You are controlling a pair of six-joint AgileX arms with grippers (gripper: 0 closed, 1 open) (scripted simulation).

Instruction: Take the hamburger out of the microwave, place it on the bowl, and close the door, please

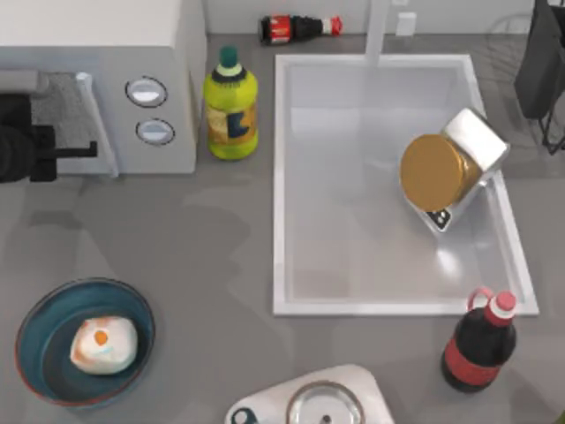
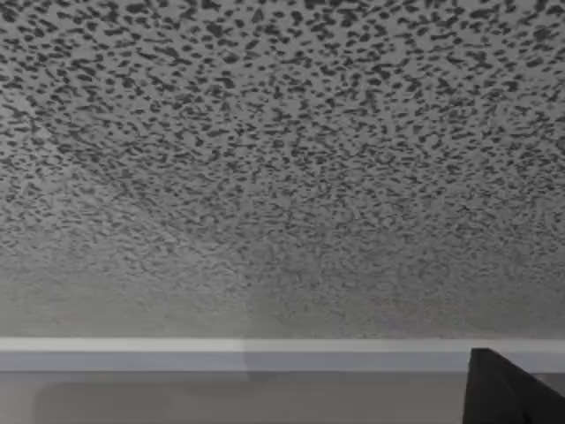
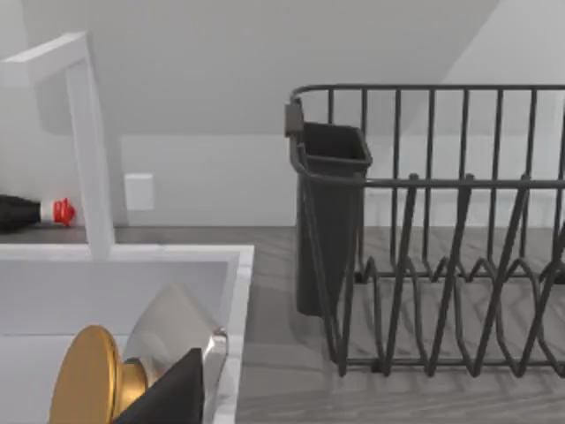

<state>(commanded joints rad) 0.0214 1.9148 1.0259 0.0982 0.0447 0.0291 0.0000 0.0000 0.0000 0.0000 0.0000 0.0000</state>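
The hamburger (image 1: 103, 344) lay in the bowl (image 1: 35, 329). The left claw (image 1: 62, 152) pressed against the microwave (image 1: 115, 53) door (image 1: 75, 110); its grip couldn't be told.

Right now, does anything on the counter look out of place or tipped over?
Two things lie on their sides: the gold-lidded jar tipped over inside the sink, and a dark bottle flat against the back wall. The hamburger sits in the bowl as intended. The left gripper is at the microwave door.

No legible txt; yellow bottle (image 1: 230, 104) label's too blurry to read.
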